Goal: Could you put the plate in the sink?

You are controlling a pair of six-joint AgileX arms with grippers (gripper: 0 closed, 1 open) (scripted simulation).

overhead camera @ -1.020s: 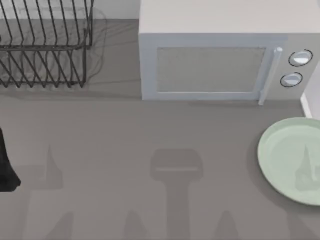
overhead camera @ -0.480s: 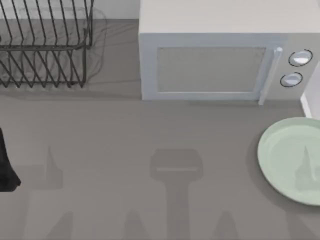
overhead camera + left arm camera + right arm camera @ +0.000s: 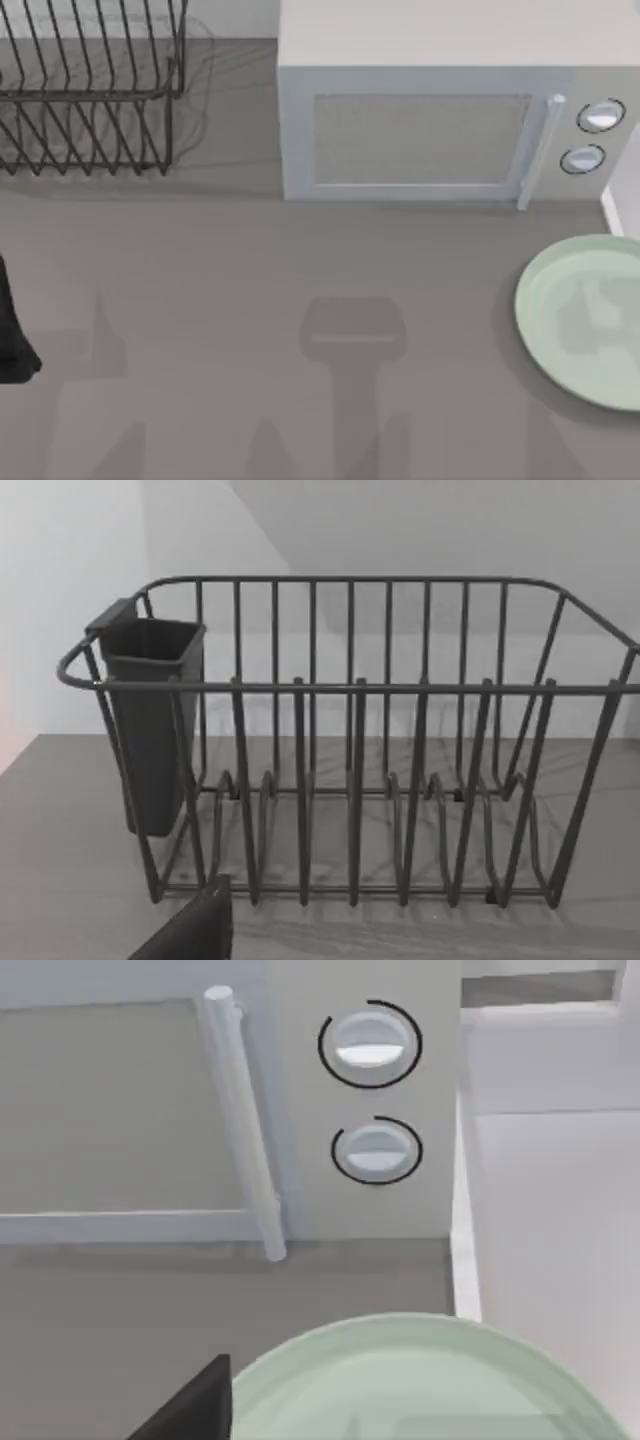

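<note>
Flat, the plate [image 3: 580,320] lies just beside the sink [image 3: 612,212]

The plate [image 3: 585,320] runs off the top view's right edge. The rack [image 3: 90,90] is cut at the left and top edges. Of the sink [image 3: 622,195], just a strip of white rim shows.

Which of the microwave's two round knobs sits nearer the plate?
The lower knob: it lies closer to the pale green plate than the upper knob, beside the microwave's door handle.

Smooth matt plate [image 3: 585,320]; thin black wire dish rack [image 3: 90,90]; matt grey table [image 3: 250,300].
</note>
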